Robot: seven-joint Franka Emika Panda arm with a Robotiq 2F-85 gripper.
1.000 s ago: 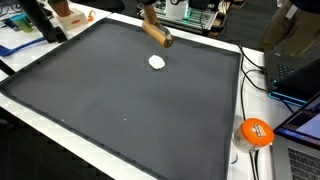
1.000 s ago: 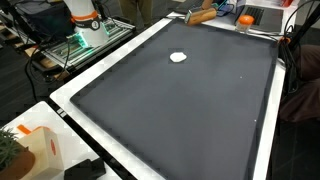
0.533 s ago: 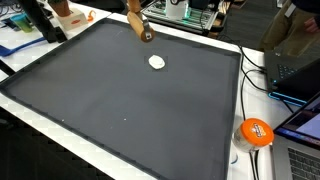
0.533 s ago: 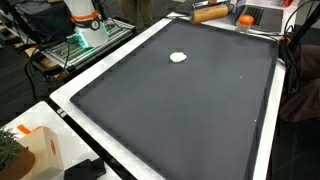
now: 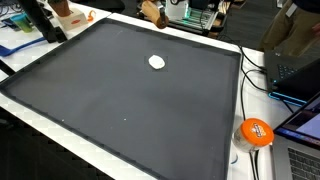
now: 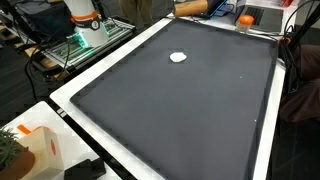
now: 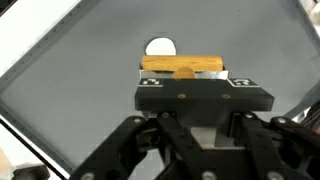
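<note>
Even, diffuse indoor light falls from overhead in both exterior views; the dark mat [image 5: 120,100] shows a faint sheen and hardly any shadow. The white disc [image 5: 156,62] is washed out. All pictures are coarse and soft. In the wrist view the gripper [image 7: 183,71] looks dim and blurred, the wooden block [image 7: 165,66] brightly lit.

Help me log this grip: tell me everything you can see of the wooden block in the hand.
The wooden block is a tan, elongated bar with a smooth yellow-brown face, plain wood by its look. It lies level, crosswise in the wrist view, clamped in the half-open hand and lifted off the dark mat. Only the hand touches it. Both exterior views show it just partly, at the picture's top edge.
</note>
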